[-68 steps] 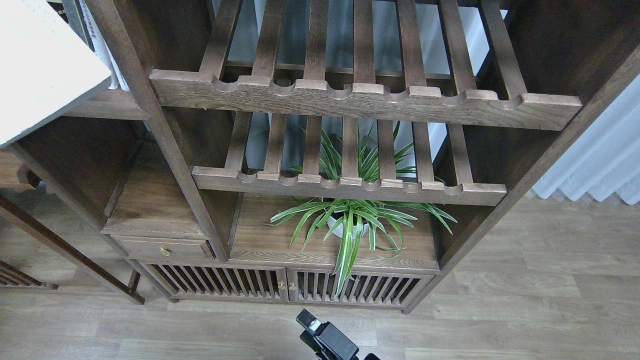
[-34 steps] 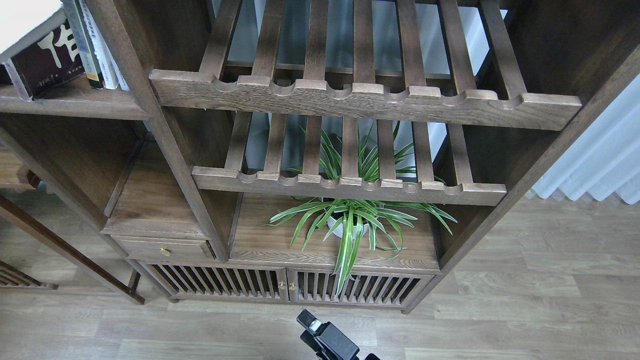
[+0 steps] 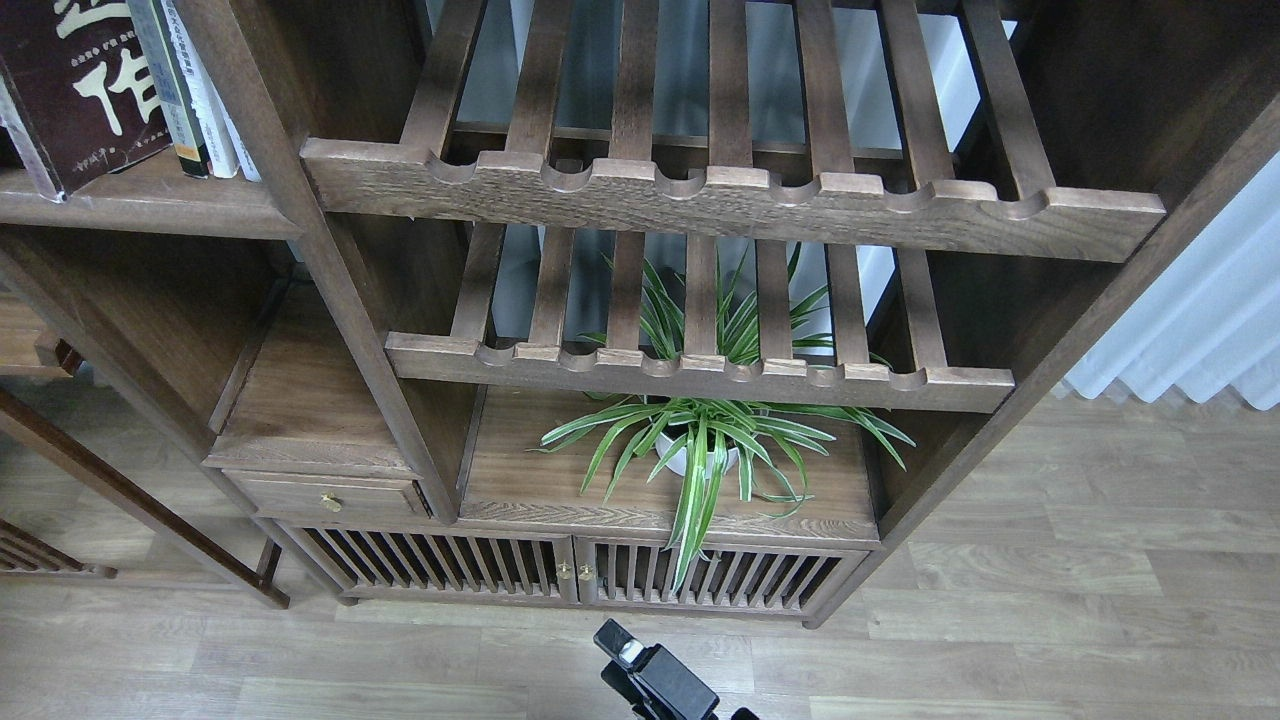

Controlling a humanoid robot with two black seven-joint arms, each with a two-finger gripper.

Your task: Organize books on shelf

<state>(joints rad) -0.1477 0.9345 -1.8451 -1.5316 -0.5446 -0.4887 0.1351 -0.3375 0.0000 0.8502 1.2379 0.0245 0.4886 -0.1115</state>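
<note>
A thick maroon book [image 3: 70, 90] with big cream Chinese characters stands on the dark brown shelf [image 3: 150, 205] at the top left, cut off by the view's edge. Right of it lean a few slim books [image 3: 195, 95] with pale spines, against the shelf's upright post. The thin white-lavender book is out of view. A black part of my right gripper [image 3: 655, 680] shows at the bottom edge, low above the floor and far from the books. Its fingers cannot be told apart. My left gripper is out of view.
Two slatted racks [image 3: 730, 205] with scalloped front rails fill the middle. A potted spider plant [image 3: 700, 450] sits on the lower cabinet top. A small drawer [image 3: 325, 495] and slatted cabinet doors lie below. Wooden floor and a white curtain [image 3: 1200, 330] are at the right.
The white book that covered the top left corner has gone up and left out of view. That uncovers the maroon book and the slim books. The gripper at the bottom has not moved.
</note>
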